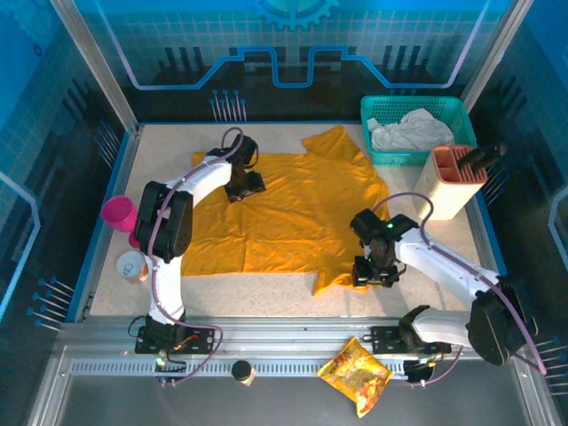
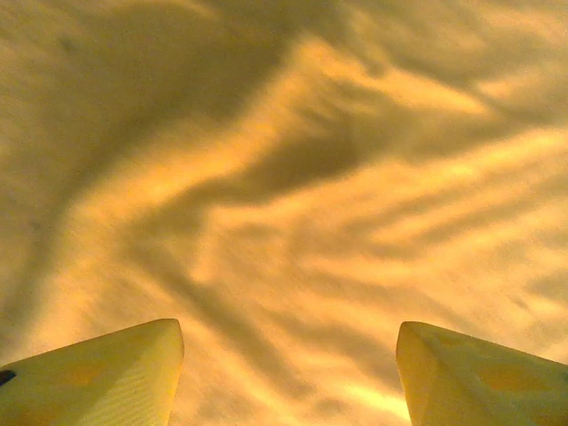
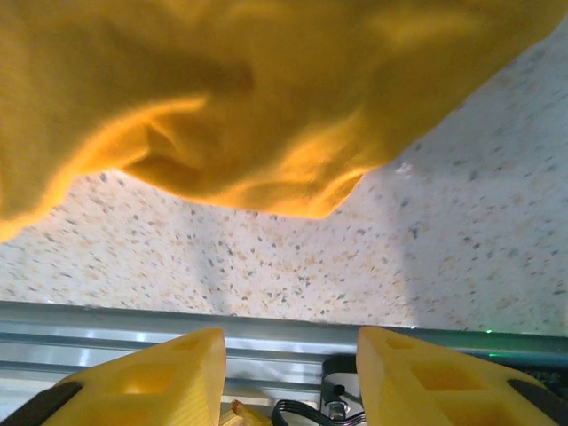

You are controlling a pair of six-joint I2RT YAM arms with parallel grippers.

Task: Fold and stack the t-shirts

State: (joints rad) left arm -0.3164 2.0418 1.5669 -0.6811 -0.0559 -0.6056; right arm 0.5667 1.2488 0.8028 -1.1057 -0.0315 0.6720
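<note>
Beyond snack packet [image 1: 357, 376] and t-shirt [image 1: 302, 213], teal basket [image 1: 413, 100] holds white cloth [image 1: 410, 131].

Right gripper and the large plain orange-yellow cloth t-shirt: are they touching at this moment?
Apart. In the right wrist view a strip of bare speckled table lies between the right gripper and the hem of the orange-yellow cloth t-shirt.

We see white shells and black joints on the left arm [image 1: 200, 182] and right arm [image 1: 444, 266], lilac cables [image 1: 160, 284] along both; the left tool [image 2: 288, 377] and right tool [image 3: 291, 377] carry blocky yellow fingers [image 2: 106, 377].
</note>
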